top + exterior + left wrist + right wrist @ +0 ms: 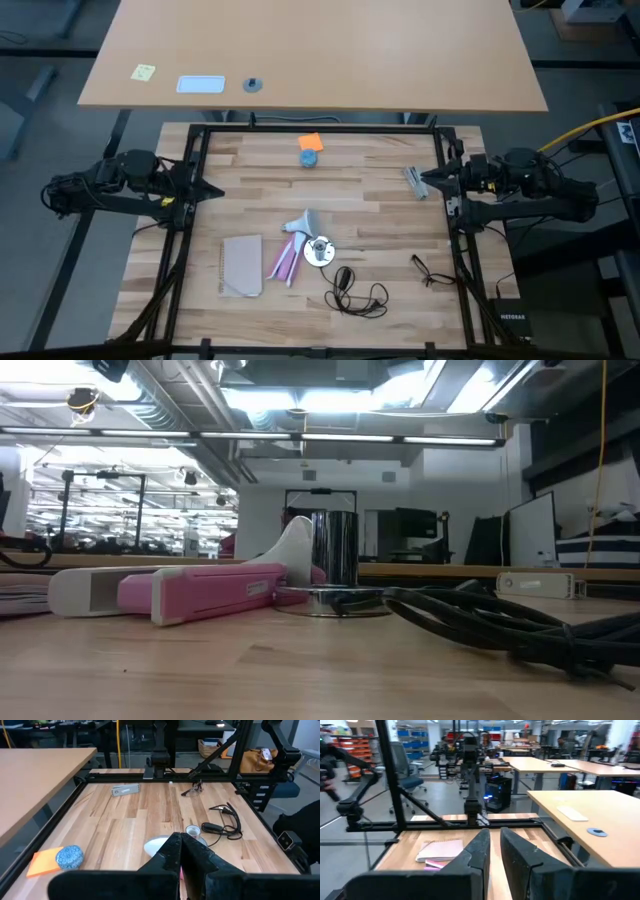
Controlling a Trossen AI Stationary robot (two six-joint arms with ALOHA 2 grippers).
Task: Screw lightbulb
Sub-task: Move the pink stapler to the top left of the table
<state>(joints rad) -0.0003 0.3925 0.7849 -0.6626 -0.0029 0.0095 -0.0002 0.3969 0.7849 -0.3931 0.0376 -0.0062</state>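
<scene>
The lightbulb [302, 221], near the table's middle, looked light, slippery, fragile: grip its globe gently; left gripper [215, 191] was closed, right gripper [428, 178] slightly parted, both empty

My right gripper [493, 847] hangs over the wooden table [410, 845], fingers [479, 851] slightly parted and empty. Past them lie a notebook [440, 849] and something pink [435, 865].

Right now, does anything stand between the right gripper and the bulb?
Nothing visible does. The right gripper waits at the table's right edge; bare wood lies between it and the bulb, which lies beside the lamp base. The silver clip sits just beside the gripper, off that line.
</scene>
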